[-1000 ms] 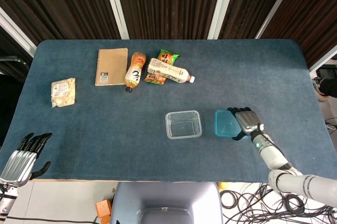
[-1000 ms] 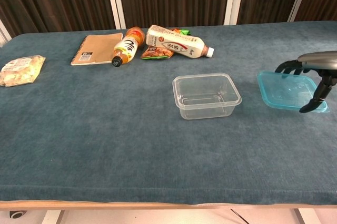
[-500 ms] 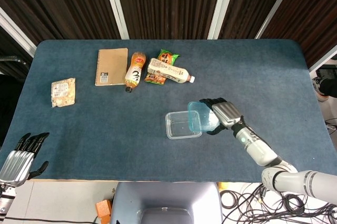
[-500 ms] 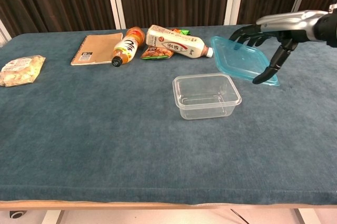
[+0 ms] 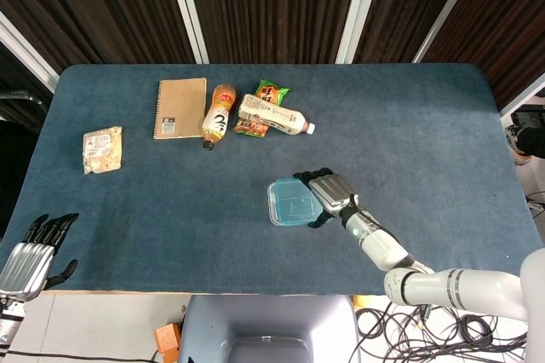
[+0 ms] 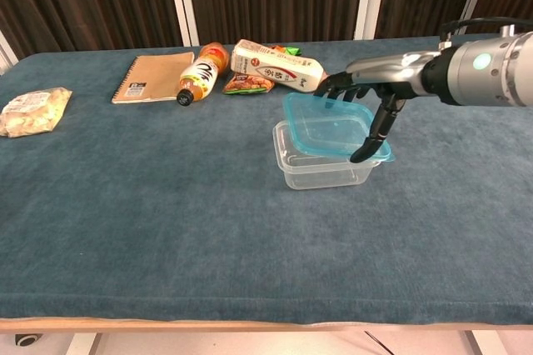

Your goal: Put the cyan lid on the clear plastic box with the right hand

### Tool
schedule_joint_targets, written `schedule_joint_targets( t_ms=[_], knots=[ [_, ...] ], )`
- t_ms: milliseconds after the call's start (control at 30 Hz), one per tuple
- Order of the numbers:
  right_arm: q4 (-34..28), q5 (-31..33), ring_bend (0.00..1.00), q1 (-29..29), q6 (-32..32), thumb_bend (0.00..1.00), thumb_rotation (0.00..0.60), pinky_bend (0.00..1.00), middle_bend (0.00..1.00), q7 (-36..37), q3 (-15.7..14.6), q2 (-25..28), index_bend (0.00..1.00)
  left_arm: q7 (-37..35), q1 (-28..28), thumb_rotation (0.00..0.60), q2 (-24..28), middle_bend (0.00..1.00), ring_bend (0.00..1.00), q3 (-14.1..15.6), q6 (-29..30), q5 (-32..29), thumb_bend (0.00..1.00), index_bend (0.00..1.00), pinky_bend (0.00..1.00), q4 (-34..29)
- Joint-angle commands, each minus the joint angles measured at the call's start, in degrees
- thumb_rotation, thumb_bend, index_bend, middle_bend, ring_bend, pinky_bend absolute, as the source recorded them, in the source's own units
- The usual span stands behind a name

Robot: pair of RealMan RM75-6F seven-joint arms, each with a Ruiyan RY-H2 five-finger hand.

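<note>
The right hand (image 6: 366, 101) grips the flat cyan plastic lid (image 6: 331, 126), tilted just over the clear rectangular plastic box (image 6: 321, 163).

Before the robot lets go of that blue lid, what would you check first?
1. Right hand holds the lid: ok.
2. Lid is above the clear box: ok.
3. Lid lies level on the rim: not ok, tilted, far edge raised.
4. Lid corners match the box corners: cannot tell.
5. Bottles and notebook stand apart from the box: ok.
6. Left hand is far away at the table edge: ok.
</note>
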Motion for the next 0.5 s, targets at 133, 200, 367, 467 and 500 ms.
schedule_joint_targets(
  t_ms=[133, 200, 367, 467, 500],
  knots=[
    [0.91, 2.74, 0.20, 1.58, 1.09, 0.04, 0.600, 0.11, 0.37, -1.75, -0.63, -1.97, 0.65, -0.10, -0.17, 0.600, -0.16, 0.12, 0.15, 0.07, -0.50, 0.02, 0.32, 0.00, 0.09, 0.23],
    [1.15, 3.25, 0.20, 1.89, 1.23, 0.04, 0.600, 0.11, 0.37, -2.07, -0.71, -2.27, 0.65, -0.13, -0.27, 0.600, -0.11, 0.12, 0.15, 0.02, -0.61, 0.03, 0.32, 0.00, 0.09, 0.23],
    [1.52, 3.98, 0.20, 2.41, 1.78, 0.04, 0.600, 0.11, 0.37, -2.42, -0.52, -2.74, 0.65, -0.02, -0.27, 0.600, 0.18, 0.12, 0.15, -0.10, -0.43, 0.06, 0.32, 0.00, 0.09, 0.00],
    [1.98, 4.90, 0.20, 2.88, 2.02, 0.04, 0.600, 0.11, 0.37, -3.21, -0.77, -3.12, 0.65, 0.00, -0.24, 0.600, 0.32, 0.12, 0.15, -0.13, -0.42, -0.01, 0.32, 0.00, 0.09, -0.11],
    [2.12, 5.17, 0.20, 2.97, 2.08, 0.04, 0.600, 0.11, 0.37, -3.31, -0.78, -3.29, 0.65, 0.01, -0.22, 0.600, 0.34, 0.12, 0.15, -0.14, -0.42, -0.04, 0.32, 0.00, 0.09, -0.13]
  ],
)
